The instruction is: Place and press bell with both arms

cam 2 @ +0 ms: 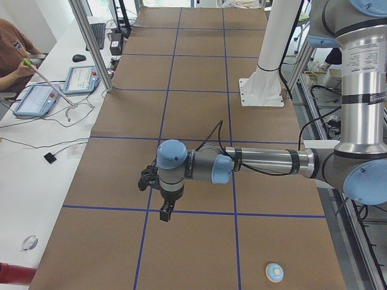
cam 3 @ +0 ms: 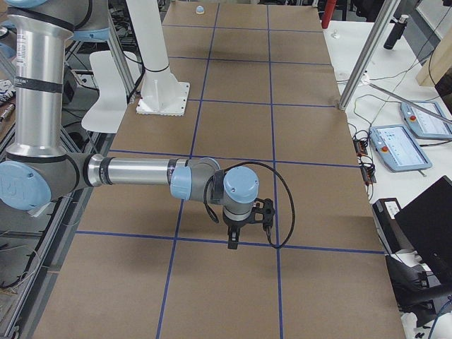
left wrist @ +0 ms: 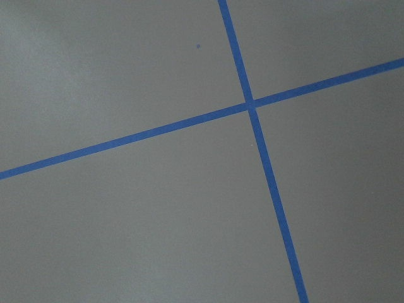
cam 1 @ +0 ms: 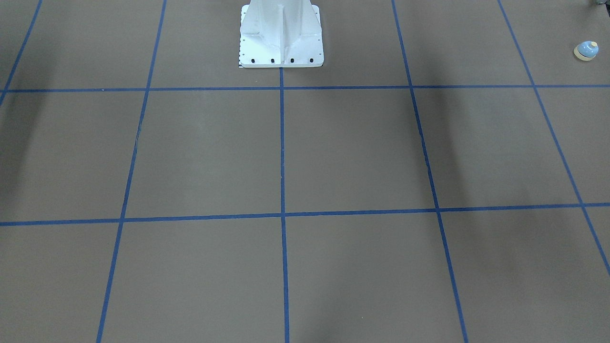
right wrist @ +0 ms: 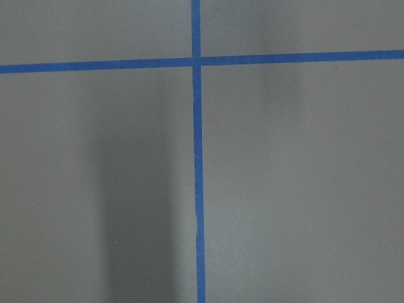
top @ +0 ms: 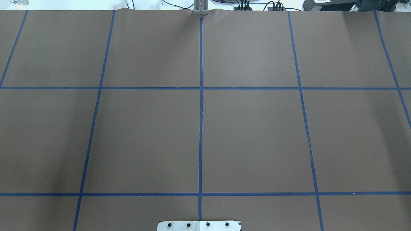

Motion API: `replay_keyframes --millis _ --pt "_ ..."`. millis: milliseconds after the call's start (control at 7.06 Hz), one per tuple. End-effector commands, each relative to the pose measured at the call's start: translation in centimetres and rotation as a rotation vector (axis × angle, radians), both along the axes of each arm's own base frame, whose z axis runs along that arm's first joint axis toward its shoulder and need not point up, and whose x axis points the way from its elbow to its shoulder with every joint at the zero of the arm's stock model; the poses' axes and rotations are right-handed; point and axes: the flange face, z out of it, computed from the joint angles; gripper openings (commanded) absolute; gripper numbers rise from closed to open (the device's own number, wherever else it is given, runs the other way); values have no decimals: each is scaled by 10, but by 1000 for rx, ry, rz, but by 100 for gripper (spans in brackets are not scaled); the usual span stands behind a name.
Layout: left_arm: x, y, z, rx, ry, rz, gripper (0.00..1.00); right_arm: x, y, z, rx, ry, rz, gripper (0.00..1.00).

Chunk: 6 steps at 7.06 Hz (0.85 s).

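Exterior left view shows us the left arm stretched level above the brown table, out to the robot's-left side of the white pedestal. Its left gripper points down and carries nothing we can see. From this distance we cannot tell whether its fingers are apart or together.

The right arm mirrors it on the pedestal's other side. The right gripper also points down, and again we cannot tell how its fingers stand.

The bell sits upright on the table, far out on the pedestal's robot-left side and roughly level with it, well apart from both grippers. Both wrist views show only blue tape lines crossing on the brown surface.
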Motion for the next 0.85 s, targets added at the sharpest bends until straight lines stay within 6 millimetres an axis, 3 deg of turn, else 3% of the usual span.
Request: replay_keyframes --millis 0,142,425,708 --pt "2 -4 -4 7 2 -1 100 0 0 1 -2 1 0 100" --pt "2 -1 -1 -1 2 0 100 0 0 1 -2 1 0 100" --pt "1 -9 -22 42 -3 -1 100 0 -1 -1 4 1 0 100" --pt "-3 -3 -40 31 -71 -7 100 0 -1 -2 5 3 0 100"
